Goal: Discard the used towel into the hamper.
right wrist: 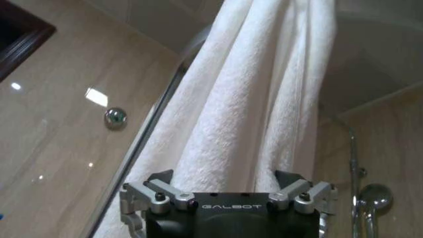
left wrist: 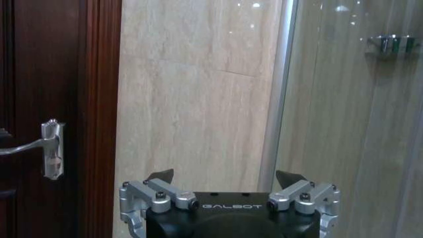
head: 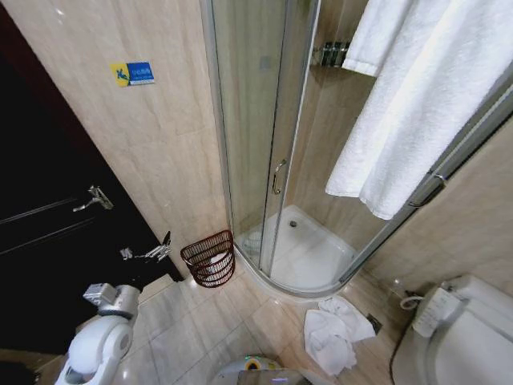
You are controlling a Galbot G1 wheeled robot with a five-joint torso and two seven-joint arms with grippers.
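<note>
Towel run barely started, something white already in the basket

My right claw (right wrist: 225, 179) is spread wide and empty, pointed up at the big white terry towel (right wrist: 251, 99) draped over the shower rail just ahead of it; my left claw (left wrist: 225, 178) is spread too, parked facing the beige tile wall beside the dark wooden door. The hanging towel looks like the used one; the crumpled white one on the floor is well below both claws, untouched. The small round reddish-brown wire hamper (head: 210, 258) sits by the shower corner, apart from it. "GALBOT" is printed on both claws; wall sticker's unreadable.
</note>
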